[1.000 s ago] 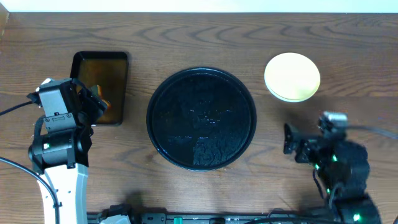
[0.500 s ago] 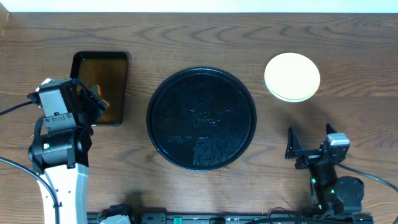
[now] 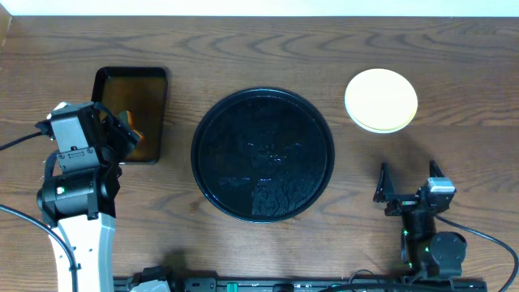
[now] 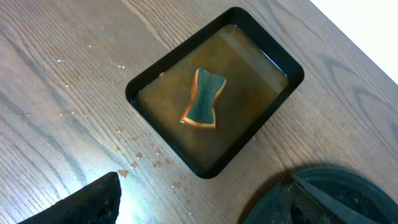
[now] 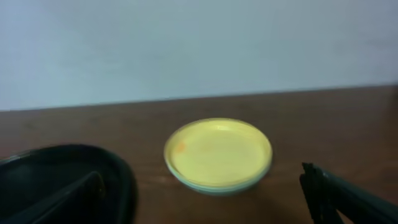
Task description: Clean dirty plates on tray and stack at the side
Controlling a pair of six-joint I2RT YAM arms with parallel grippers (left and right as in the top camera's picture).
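Zero plates on the big round tray (image 3: 263, 154), bare mid-desk (image 3: 454, 49); plates (image 3: 381, 99) sit stacked well to its side, yellow on top. We judge the task basically done. Right claw (image 3: 408, 169) is spread wide, holding nothing; left claw (image 4: 204, 180) is likewise spread, empty-handed, above the sponge (image 4: 203, 99).

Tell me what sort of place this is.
Probably a robot test bench staged as a dishwashing station, not a real kitchen: a wooden table against a plain white wall, a sponge in a rectangular tray of brownish liquid, and stacked plates beside a round black tray.
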